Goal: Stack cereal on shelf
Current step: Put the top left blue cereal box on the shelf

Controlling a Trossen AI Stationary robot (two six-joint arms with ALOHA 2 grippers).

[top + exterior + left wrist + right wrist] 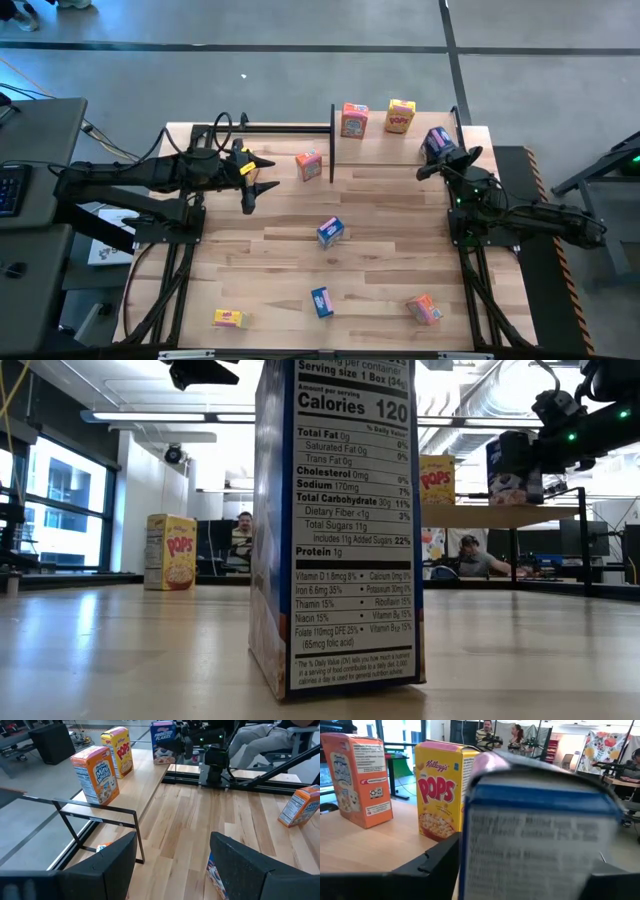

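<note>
The wide slatted surface (380, 250) has five boxes scattered across it, and up at the far edge sits the shelf (400, 148), already carrying an orange cereal box (354, 120) and a yellow Pops box (401, 116), both upright. The right end effector (432, 143) is at the shelf's right end around a blue Frosted Flakes box (163, 742), which stands on end, long axis vertical, printed front facing out over the surface. Whether those fingers grip it or have just parted, I can't tell. The risk, as I read it: the box looks near the shelf's end, so any drag from a finger on the way out could tip it or nudge it off. The left end effector (249, 185) hangs with its fingers apart beside an orange box (309, 165) below the shelf.
</note>
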